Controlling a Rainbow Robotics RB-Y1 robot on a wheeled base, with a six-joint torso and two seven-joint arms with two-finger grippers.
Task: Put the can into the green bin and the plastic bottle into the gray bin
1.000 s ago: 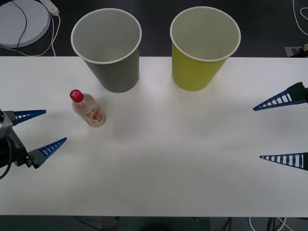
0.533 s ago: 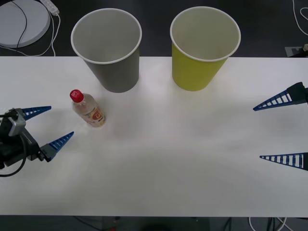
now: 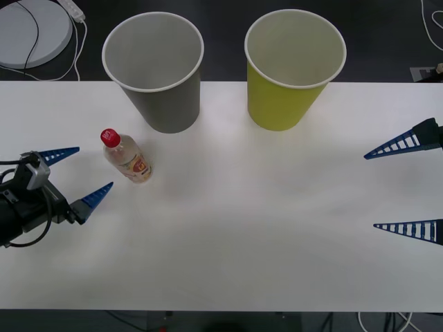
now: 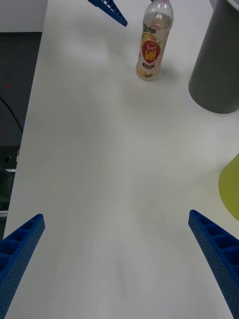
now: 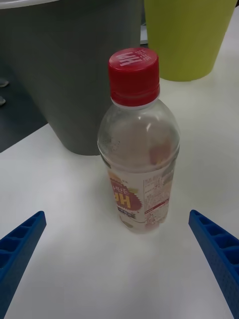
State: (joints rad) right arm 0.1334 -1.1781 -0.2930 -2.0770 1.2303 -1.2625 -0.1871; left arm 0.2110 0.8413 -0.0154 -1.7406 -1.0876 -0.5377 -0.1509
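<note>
Nearest the camera, the lower half of the white table (image 3: 228,256) is bare. At the left edge of the front view, just below mid-height, the left gripper (image 3: 73,174) sits low over the table with its blue fingers spread wide and nothing between them; its tips point toward the bottle (image 3: 127,156), which stands upright just beyond them, near but not touched. In the left wrist view the bottle (image 5: 138,144) is centred between the two finger bases, red cap on, label facing the camera, so the approach looks lined up for a grasp. At the right edge of the front view, mid-height, the right gripper (image 3: 408,188) hangs equally wide and empty, well apart from every object; judged idle. Farther back, in the upper part of the frame, the gray bin (image 3: 156,76) stands upper left of centre, just behind the bottle, and the green bin (image 3: 291,69) stands upper right of centre; both are upright with mouths open. The visible part of each interior looks pale and empty, though the floors cannot be fully checked. No can is seen on the table. Status, as a judgement: the bottle step is at the pre-grasp stage, with closing, lifting and the drop into the gray bin all outstanding; the can step cannot be confirmed either way.
</note>
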